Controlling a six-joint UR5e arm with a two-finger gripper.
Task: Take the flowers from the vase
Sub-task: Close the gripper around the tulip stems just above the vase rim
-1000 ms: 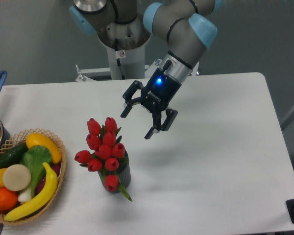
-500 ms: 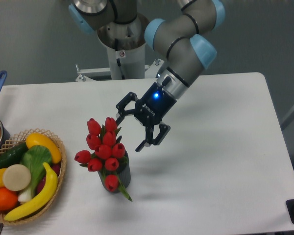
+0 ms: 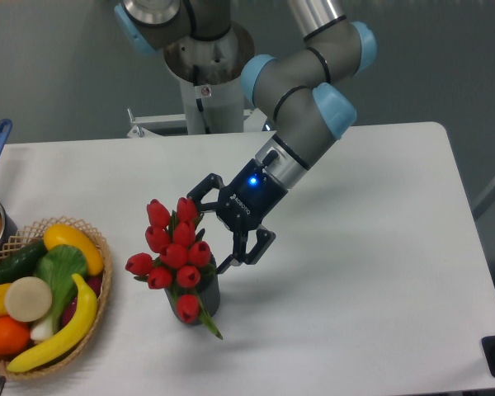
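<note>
Glossy, seemingly plastic flowers [image 3: 175, 247]; ribbed matt vase [image 3: 205, 299]; woven wicker basket [image 3: 99, 307]; smooth matt table [image 3: 363, 272].

Bare table [image 3: 371, 272] right of flowers [image 3: 173, 252]; basket [image 3: 99, 309] crowds left side.

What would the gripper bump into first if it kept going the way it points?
Probably the flowers: the open gripper points down-left at the bunch in the vase. Depth is hard to judge from one view.

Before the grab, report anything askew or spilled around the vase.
Nothing spilled. The vase stands upright; the flowers lean left, one bud drooping over the rim. The gripper is open beside them.
</note>
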